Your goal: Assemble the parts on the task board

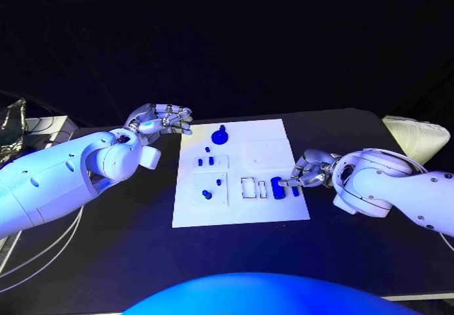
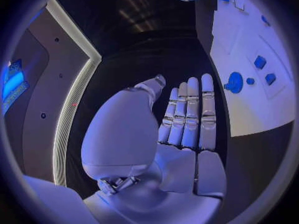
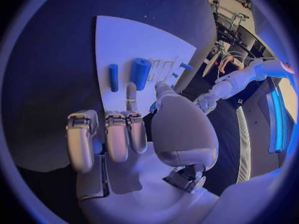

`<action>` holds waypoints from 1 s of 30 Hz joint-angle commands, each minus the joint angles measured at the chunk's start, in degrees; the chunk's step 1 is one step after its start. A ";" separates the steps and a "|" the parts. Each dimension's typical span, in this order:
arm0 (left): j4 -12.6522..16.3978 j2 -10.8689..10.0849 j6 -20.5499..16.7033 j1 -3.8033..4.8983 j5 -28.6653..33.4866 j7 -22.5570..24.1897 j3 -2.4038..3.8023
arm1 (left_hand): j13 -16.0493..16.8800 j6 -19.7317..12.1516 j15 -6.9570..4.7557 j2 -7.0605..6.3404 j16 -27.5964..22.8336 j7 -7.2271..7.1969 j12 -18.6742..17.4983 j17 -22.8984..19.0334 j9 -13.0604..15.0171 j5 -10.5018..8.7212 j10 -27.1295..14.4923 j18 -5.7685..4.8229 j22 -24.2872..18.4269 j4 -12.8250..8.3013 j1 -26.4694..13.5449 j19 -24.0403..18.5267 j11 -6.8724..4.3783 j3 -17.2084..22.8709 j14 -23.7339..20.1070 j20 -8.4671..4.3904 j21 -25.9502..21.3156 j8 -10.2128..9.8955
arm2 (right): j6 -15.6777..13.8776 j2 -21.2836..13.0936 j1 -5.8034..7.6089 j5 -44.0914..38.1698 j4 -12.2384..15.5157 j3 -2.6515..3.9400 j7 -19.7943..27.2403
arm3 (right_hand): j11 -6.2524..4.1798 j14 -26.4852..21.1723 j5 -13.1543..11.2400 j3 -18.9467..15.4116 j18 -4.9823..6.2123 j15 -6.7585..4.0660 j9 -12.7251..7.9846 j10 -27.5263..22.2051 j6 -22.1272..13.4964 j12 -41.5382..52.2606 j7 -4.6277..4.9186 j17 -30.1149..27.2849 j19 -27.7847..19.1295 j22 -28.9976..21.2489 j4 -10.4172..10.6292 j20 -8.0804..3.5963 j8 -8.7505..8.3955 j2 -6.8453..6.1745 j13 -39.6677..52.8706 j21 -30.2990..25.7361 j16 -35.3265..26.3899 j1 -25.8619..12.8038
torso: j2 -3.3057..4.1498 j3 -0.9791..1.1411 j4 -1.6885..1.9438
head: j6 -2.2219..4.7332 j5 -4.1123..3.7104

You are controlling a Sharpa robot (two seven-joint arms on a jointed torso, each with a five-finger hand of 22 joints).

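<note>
Right hand (image 1: 308, 169) curled, empty, at task board (image 1: 255, 213); left hand (image 1: 163, 119) flat, empty.

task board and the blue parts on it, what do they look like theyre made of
The flat white task board looks like rigid matte plastic: an even, glare-free surface with crisp recessed slots. The small blue parts, such as the round blue disc and the blue cylinder, look like smooth moulded plastic, though that is uncertain.

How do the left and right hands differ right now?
The left hand sits off the task board, beside its far left corner; the right hand reaches over the board's right edge by the blue cylinder. Left fingers lie straight together; right fingers curl more. Both hold nothing.
</note>
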 commanded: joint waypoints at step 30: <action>0.50 -0.55 1.34 -0.07 0.79 0.35 0.04 | -0.15 0.01 -0.09 0.15 -0.11 -0.19 -0.46 0.16 -0.07 0.05 0.39 0.28 -0.14 0.67 0.38 0.48 0.07 -0.10 0.29 -0.18 -0.14 -0.28 | 4.69 5.90 -2.49 -8.88 -4.73 -0.75 -1.91 | -0.43 5.85 0.17 -3.61 -0.77 -0.41 2.64 6.01 -0.57 0.11 -0.53 14.44 5.96 15.03 -0.24 -0.39 1.64 -0.76 15.06 0.25 0.36 2.60 | 0.09 -0.10 -0.10 | -0.58 0.19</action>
